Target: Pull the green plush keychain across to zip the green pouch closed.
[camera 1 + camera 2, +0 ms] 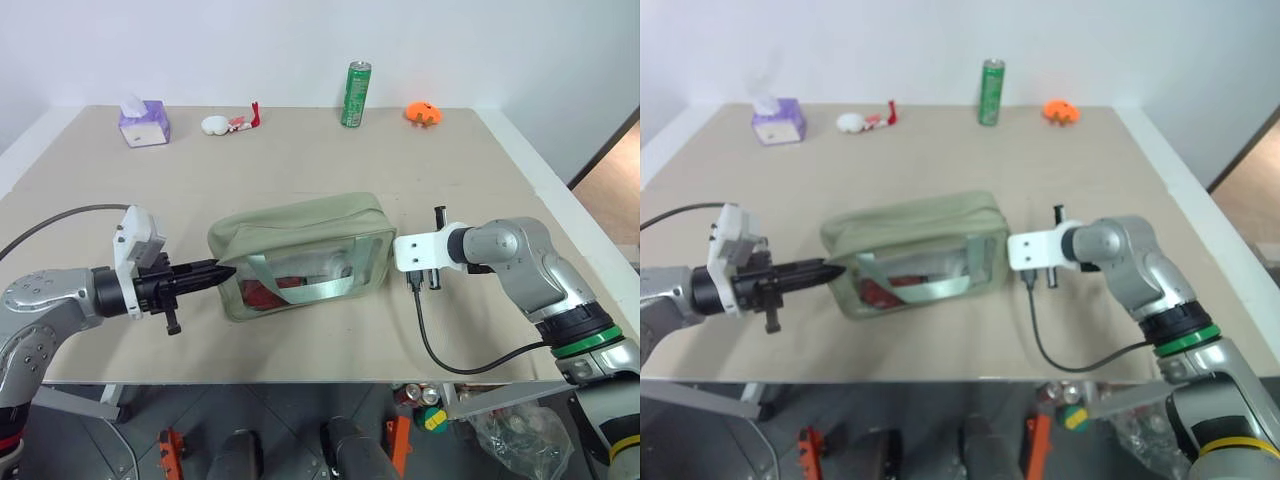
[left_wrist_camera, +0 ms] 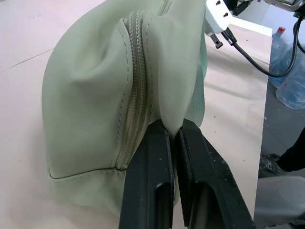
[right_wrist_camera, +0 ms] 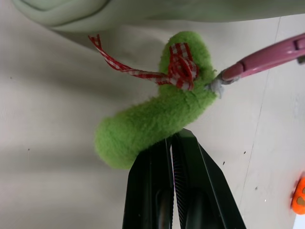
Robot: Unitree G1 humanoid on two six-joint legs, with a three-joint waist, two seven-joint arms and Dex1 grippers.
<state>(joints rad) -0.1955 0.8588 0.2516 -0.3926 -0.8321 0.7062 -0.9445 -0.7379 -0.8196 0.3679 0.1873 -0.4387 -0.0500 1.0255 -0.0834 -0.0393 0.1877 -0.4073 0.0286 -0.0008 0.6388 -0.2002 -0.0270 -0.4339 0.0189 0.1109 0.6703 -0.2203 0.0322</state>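
Note:
The green pouch (image 1: pixel 300 235) lies mid-table, its clear panel facing me with reddish contents behind it. At its left end my left gripper (image 2: pixel 172 130) is shut on a fold of the pouch fabric (image 2: pixel 95 95), right beside the zipper seam (image 2: pixel 133 105), which looks closed there. My right arm's white wrist mount (image 1: pixel 414 250) sits just off the pouch's right end. In the right wrist view my right gripper (image 3: pixel 170 138) is shut on the edge of the green plush keychain (image 3: pixel 157 114), which is squashed into a bent shape. It carries a red checked ribbon (image 3: pixel 178 67) and a pink link (image 3: pixel 267 59).
Along the table's far edge stand a purple tissue box (image 1: pixel 144 122), a small white and red object (image 1: pixel 225 124), a tall green can (image 1: pixel 356 95) and an orange toy (image 1: pixel 423 113). A black cable (image 1: pixel 440 350) loops from my right wrist over the table's front edge (image 1: pixel 300 375).

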